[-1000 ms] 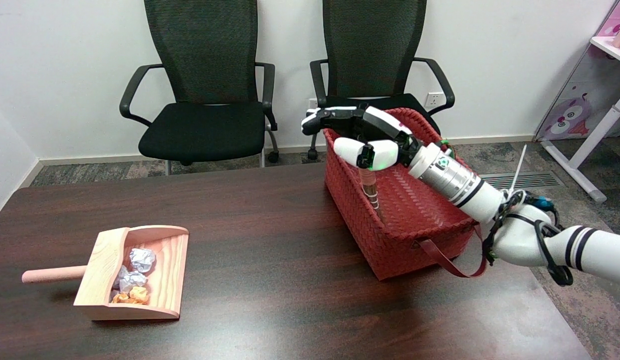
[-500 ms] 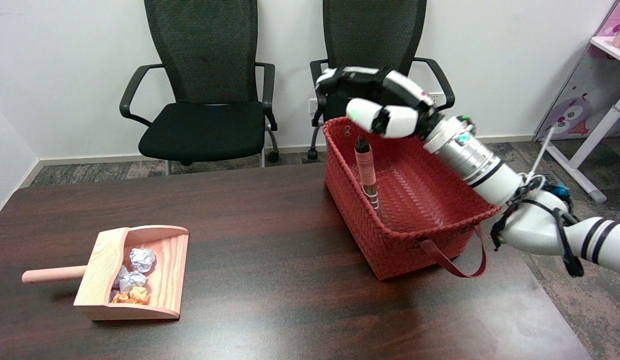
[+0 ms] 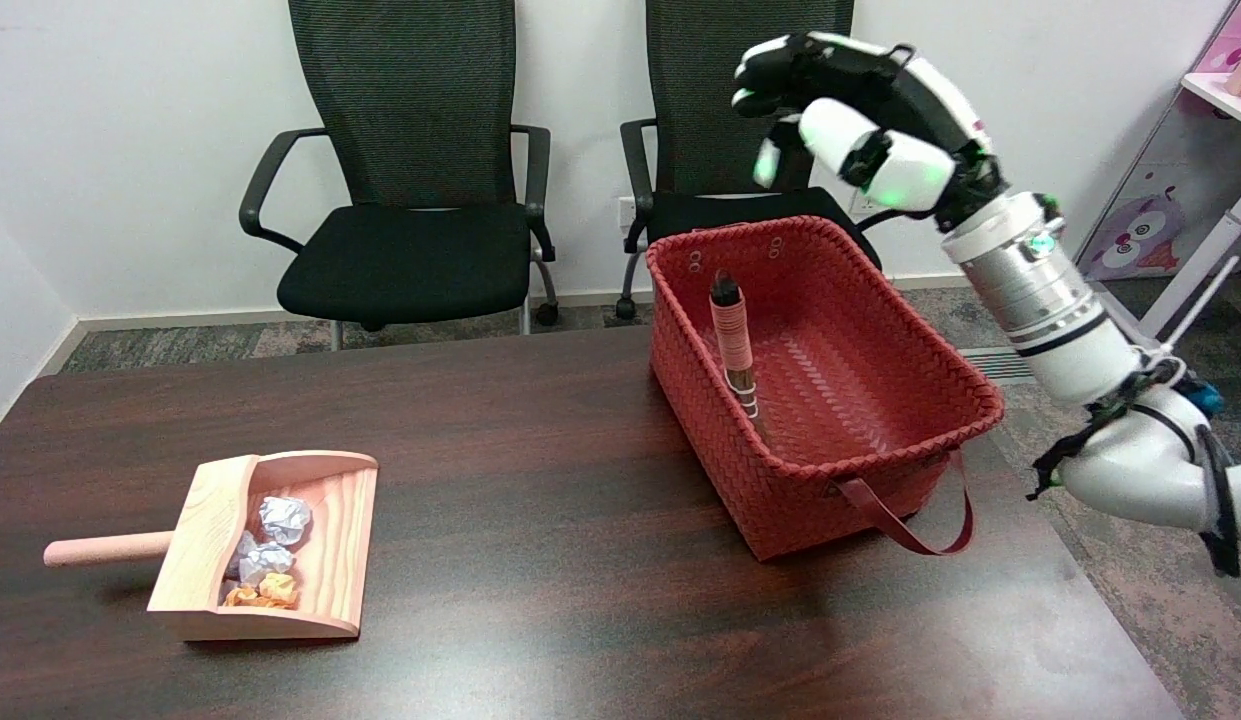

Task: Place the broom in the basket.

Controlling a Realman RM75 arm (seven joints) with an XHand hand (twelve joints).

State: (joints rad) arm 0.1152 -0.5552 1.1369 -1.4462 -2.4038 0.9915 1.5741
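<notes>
Your right hand (image 3: 860,120) has risen clear of the basket (image 3: 885,455) since a second ago and now hangs high above its far rim, fingers loosely spread and holding nothing. The broom (image 3: 732,335) stands upright inside the basket against its left wall, on the counter (image 3: 540,480). No readable writing shows.

White wall (image 3: 130,120), two black mesh chairs (image 3: 410,180), grey carpet (image 3: 180,340), perhaps pink shelf (image 3: 1225,90) right

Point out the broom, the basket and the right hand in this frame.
broom (image 3: 731,335): head view, on its pink handle, inside the basket.
basket (image 3: 885,458): head view, on its near rim.
right hand (image 3: 860,110): head view, on the middle of the hand, above the basket.
</notes>
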